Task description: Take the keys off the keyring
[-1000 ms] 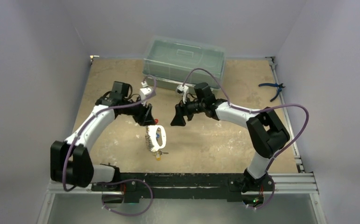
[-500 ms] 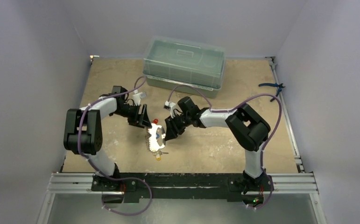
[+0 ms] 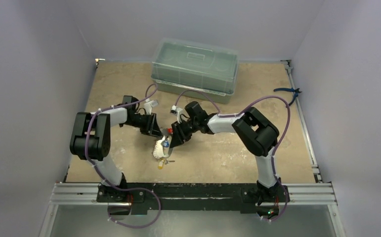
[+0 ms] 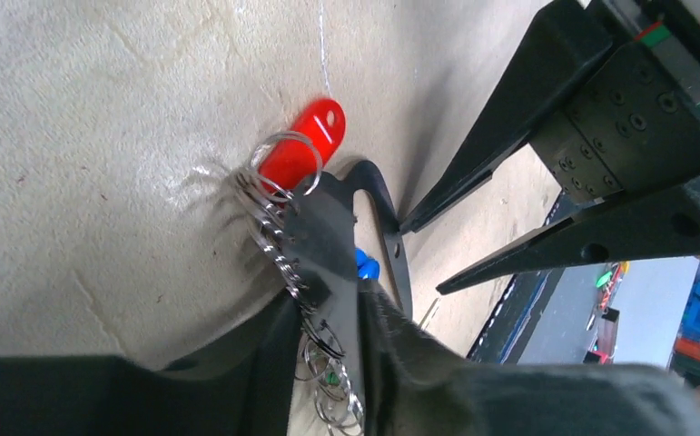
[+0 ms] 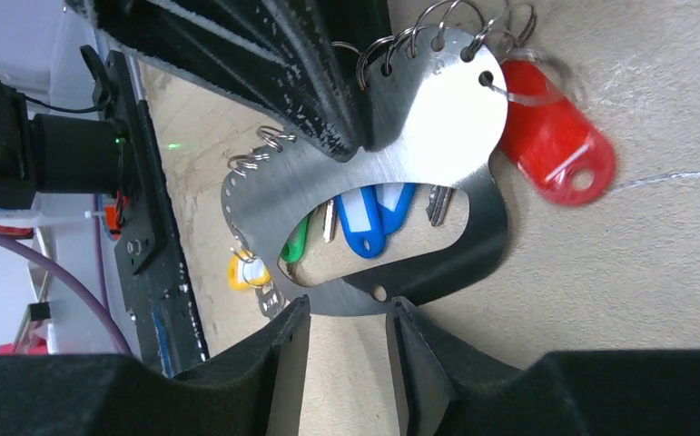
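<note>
Bin point(image 3: 194, 64) at far bench point(image 3: 228, 153) edge, lid on, can't tell contents. Pliers point(image 3: 288, 94) far right, well apart. Keyring point(image 5: 437, 118) mid-bench, tipped up on edge, keys point(image 5: 369, 218) hanging inside its loop, red tag point(image 5: 555, 145) on the bench. Left tool point(image 4: 328, 300) clamped on keyring. Right tool point(image 5: 346, 336) apart, straddling its rim. 1 s ago both tools were off it.

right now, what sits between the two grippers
The keyring: left gripper pinches its upper edge, right gripper sits open at its lower rim, seen in the right wrist view.
</note>
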{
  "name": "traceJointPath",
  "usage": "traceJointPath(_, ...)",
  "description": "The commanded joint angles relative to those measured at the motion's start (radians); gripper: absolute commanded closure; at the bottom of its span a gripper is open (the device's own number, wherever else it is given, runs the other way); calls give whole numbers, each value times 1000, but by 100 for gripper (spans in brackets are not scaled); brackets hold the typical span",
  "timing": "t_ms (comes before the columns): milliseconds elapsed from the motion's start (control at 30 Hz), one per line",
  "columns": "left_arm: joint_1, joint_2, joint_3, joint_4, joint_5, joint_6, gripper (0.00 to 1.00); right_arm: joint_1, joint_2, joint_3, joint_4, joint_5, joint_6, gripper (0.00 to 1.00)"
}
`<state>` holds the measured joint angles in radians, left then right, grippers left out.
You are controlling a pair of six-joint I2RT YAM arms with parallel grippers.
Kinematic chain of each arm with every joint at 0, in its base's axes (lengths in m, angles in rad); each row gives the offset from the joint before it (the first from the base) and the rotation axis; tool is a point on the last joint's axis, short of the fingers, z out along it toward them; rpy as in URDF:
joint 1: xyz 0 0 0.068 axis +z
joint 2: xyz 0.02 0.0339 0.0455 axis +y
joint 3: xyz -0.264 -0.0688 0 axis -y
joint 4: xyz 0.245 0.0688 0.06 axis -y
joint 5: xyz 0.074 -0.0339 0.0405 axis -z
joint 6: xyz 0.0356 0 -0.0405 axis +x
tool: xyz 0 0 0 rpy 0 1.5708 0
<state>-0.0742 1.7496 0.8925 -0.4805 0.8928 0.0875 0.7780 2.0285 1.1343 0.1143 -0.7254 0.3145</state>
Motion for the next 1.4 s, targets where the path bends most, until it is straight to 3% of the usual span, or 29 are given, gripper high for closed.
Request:
traceJointPath(0,-10,-56,-40,68,130,-11,80,7,25,-3,20,42,-6,58)
traceJointPath(100,-8,-94,-38,54,134,17,100,-14,-27,-19,24,24,-28,55)
traceJointPath(300,20,-209,-24,106,236,-17,100,-174,-205,-96,130,-64,28,34)
traceJointPath(400,22,-285,-27,222,301,-173,100,-204,-315,-125,155,-93,27,31)
traceJointPath(500,22,-363,-64,443,318,-388,100,-201,-381,-132,206,-137,65,31)
traceJointPath(767,20,-521,-180,931,281,-801,100,-186,-416,-90,265,-207,159,26)
traceJointPath(867,19,-539,-205,1031,254,-894,100,-150,-431,-88,293,-218,168,30)
traceJointPath(1000,3,-558,-263,1172,232,-1003,100,-122,-447,-65,289,-194,155,45)
traceJointPath(1033,-4,-565,-278,1195,224,-1022,100,-122,-443,-55,285,-196,160,52)
traceJointPath(1100,-12,-575,-307,1241,217,-1057,100,-122,-440,-39,267,-193,164,77)
traceJointPath(1133,-12,-579,-316,1247,218,-1063,100,-122,-440,-29,245,-195,155,93)
traceJointPath(1167,-12,-585,-322,1243,222,-1056,100,-127,-440,-13,195,-188,128,100)
traceJointPath(1233,-12,-597,-319,1165,243,-988,100,-139,-447,27,20,-175,40,100)
traceJointPath(1267,-11,-605,-300,1071,253,-902,90,-141,-457,48,-64,-157,-27,100)
traceJointPath(1333,6,-607,-210,697,257,-590,66,-140,-481,86,-264,-88,-159,100)
traceJointPath(1367,21,-600,-127,371,233,-394,60,-140,-486,109,-362,-42,-241,100)
